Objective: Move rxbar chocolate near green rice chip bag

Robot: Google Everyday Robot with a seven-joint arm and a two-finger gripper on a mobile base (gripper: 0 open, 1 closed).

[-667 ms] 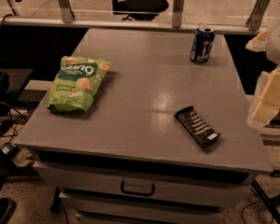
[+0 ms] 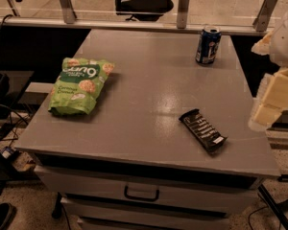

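The rxbar chocolate (image 2: 202, 130), a small flat black bar with pale lettering, lies at an angle on the grey table (image 2: 149, 80), near its front right. The green rice chip bag (image 2: 79, 86) lies flat on the left side of the table, well apart from the bar. My gripper (image 2: 272, 98), with pale cream parts, hangs at the right edge of the view, beyond the table's right edge and to the right of the bar, touching nothing.
A blue soda can (image 2: 208, 44) stands upright at the back right of the table. The table has a drawer with a dark handle (image 2: 141, 194) at the front. An office chair (image 2: 143, 4) stands behind a railing at the back. Cables lie on the floor at the left.
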